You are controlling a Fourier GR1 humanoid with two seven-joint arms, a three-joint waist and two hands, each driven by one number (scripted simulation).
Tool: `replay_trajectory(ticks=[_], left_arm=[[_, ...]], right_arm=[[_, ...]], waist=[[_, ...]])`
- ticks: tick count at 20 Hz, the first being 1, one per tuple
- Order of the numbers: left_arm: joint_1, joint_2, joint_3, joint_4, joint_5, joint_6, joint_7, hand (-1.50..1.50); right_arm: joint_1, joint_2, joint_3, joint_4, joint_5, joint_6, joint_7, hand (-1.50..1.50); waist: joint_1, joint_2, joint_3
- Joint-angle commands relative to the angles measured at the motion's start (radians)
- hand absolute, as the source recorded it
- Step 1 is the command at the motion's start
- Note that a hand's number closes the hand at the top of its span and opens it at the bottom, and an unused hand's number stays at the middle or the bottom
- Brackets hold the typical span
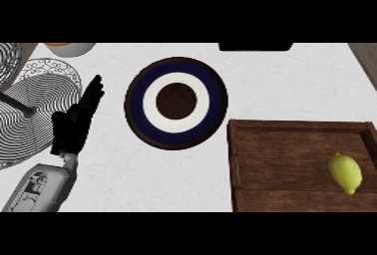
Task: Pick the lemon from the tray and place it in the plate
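Note:
A yellow lemon (345,172) lies in the right part of a brown wooden tray (280,164) at the lower right. To the tray's upper left sits a round plate (177,102) with a dark blue rim, a white ring and a dark brown centre. My left hand (74,122) rests at the left, left of the plate, its fingers straight and pointing up, holding nothing. My right hand does not show in the head view.
A wire rack of dark curved bars (29,109) stands at the far left, close behind my left hand. A pale bowl with something orange in it peeks in at the top left. A dark object (256,46) sits at the counter's far edge.

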Motion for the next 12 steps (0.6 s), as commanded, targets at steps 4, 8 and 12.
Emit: replay_trajectory(ticks=[4,8,12], left_arm=[[-0.048,-0.054,0.036,0.069,-0.047,-0.021,-0.024,0.0],[0.046,-0.06,0.031,-0.045,-0.073,-0.025,0.002,0.0],[0.061,-0.073,0.053,-0.074,-0.082,-0.057,0.035,0.0]], right_arm=[[-0.168,0.057,0.058,0.125,0.122,0.038,0.083,-1.5],[-0.182,0.099,0.044,0.266,0.152,0.064,-0.049,-1.5],[-0.218,0.133,0.029,0.309,0.189,0.074,-0.021,-1.5]], waist=[[-0.002,0.0,0.0],[0.001,-0.001,0.001],[0.002,-0.002,0.0]])
